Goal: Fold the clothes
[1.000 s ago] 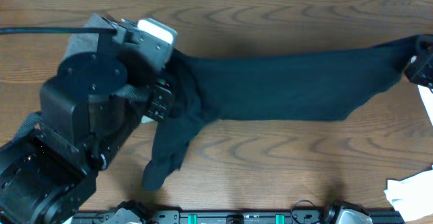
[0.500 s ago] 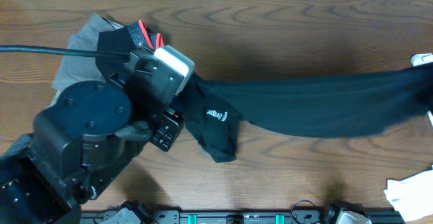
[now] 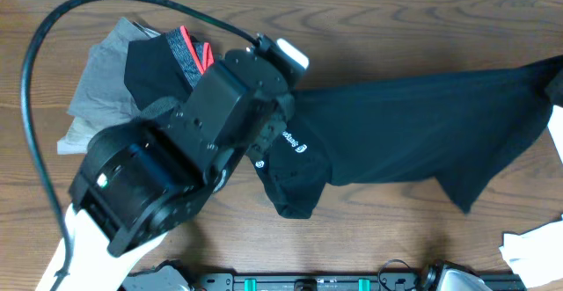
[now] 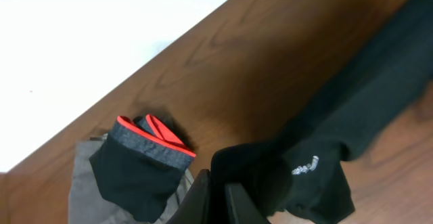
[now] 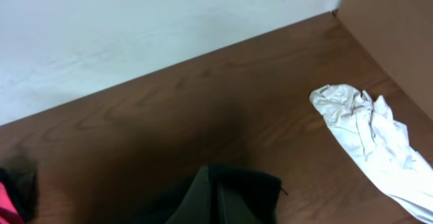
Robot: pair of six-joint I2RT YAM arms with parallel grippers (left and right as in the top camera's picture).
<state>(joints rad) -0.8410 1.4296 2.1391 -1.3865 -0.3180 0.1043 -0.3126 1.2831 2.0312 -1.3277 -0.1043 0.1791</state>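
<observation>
Big plain black thin T-shirt (image 3: 413, 133) spans centre to right edge, strung btwn both arms. Left gripper (image 4: 223, 187) jaws pinch bunched fabric by white logo (image 4: 306, 164). Right gripper (image 5: 215, 183) jaws pinch an edge at right.

Risk: if arms pull apart, thin cloth prob. slips out and the sagging bunch creases.

Count: 1 tee, 1 small black garment w/ grey-red waistband (image 3: 163, 58), 1 grey pile (image 3: 101, 80), 1 white crumpled cloth (image 3: 532, 247).
</observation>
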